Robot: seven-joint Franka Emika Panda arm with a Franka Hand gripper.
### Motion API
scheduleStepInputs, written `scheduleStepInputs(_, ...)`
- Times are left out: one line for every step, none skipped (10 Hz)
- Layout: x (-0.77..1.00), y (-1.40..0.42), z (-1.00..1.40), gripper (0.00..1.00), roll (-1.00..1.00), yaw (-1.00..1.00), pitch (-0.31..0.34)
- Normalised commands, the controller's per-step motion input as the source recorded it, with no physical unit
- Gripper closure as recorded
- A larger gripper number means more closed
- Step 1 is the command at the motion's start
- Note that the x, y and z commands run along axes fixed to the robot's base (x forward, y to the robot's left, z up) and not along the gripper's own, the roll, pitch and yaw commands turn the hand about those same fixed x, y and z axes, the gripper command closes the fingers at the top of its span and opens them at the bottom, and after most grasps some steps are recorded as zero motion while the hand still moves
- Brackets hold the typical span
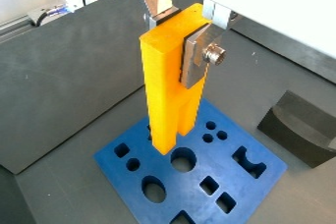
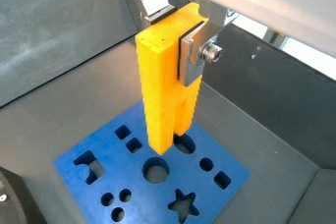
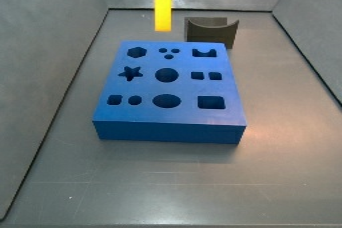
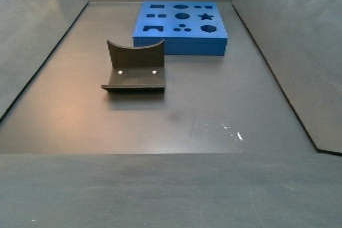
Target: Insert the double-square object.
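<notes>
Clamped by the end effector [image 1: 182, 39], the double-square object [image 1: 171, 85] escapes one side view.

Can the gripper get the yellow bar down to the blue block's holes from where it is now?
Probably yes. The gripper holds the double-square object upright above the blue block, and nothing lies between them. The dark grey curved piece stands off to the side.

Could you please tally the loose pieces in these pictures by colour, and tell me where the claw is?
Yellow-orange: 1, the double-square object, upright in the claw, which is shut on it above the blue block.
Blue: 1, the blue block with shaped holes.
Dark grey: 1, the dark grey curved piece on the floor, apart from the block.
Total: 3
</notes>
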Motion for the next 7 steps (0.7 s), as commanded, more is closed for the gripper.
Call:
scheduleStepInputs(0.01,0.09,-0.27,1.00,0.00,-0.08,0.000)
scheduleStepInputs(-0.02,0.11,-0.73,1.00,0.10,-0.18,-0.127)
scheduleStepInputs(-0.24,0.13,-0.75,1.00,0.08,-0.19,-0.200)
scheduleStepInputs(-0.37,0.11,-0.68,1.00,0.02,-0.17,-0.229)
scheduleStepInputs(-0.09,0.03,-0.55,1.00,0.00,-0.36,-0.197)
scheduleStepInputs(0.17,0.04,-0.38,1.00,-0.07,-0.88,-0.151)
scheduleStepInputs(0.07,0.01,-0.37,1.00,-0.06,-0.97,-0.147)
